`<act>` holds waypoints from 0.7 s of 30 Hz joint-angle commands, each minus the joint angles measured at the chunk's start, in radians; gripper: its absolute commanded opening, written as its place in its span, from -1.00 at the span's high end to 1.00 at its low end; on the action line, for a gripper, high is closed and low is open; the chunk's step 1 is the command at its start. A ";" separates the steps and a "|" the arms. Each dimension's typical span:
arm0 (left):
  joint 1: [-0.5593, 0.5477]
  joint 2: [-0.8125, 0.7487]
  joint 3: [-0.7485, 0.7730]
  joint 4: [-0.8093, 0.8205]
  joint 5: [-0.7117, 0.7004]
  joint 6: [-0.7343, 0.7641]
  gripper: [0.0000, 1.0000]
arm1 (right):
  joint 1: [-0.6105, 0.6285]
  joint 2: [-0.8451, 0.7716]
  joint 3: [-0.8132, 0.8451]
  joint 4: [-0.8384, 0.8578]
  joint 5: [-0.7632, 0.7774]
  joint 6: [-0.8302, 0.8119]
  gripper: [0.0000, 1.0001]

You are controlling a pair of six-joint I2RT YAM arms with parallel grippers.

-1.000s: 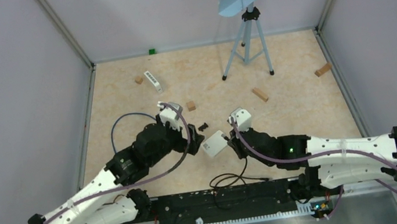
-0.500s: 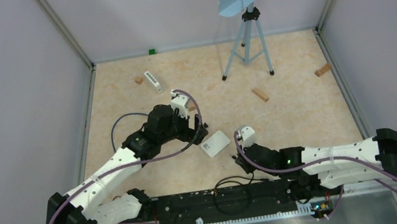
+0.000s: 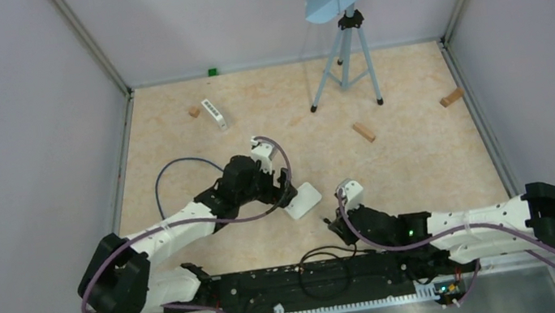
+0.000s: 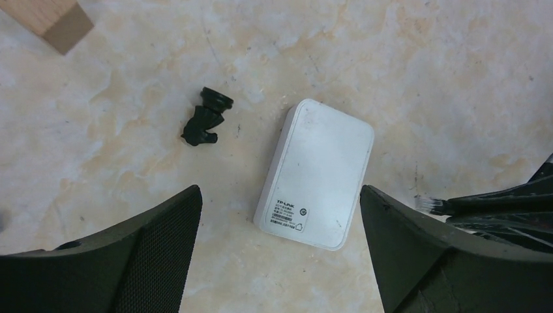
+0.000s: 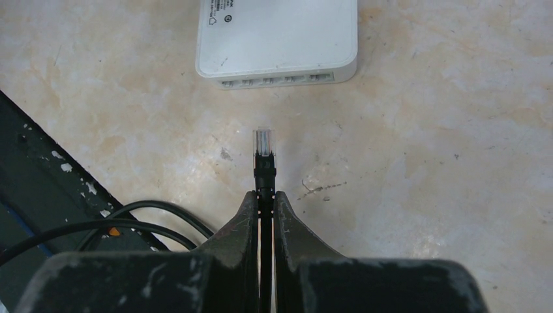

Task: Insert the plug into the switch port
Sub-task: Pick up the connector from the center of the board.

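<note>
Near the white switch point(image 5: 277, 39), right pincer point(image 5: 265, 202) clamps a clear-tipped black plug point(image 5: 263, 153); left pincer point(image 4: 280, 192) gapes

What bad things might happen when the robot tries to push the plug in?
The open left tool hovers over the flat white plastic switch box without gripping it, so a push may slide it away. The right tool pinches the black cable behind the clear plug, which sits apart from the tiny ports; it might bend or miss.
</note>
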 commanded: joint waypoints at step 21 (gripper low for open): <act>0.026 0.285 -0.054 0.408 0.203 0.038 -0.79 | 0.004 0.090 -0.009 0.155 0.108 -0.100 1.00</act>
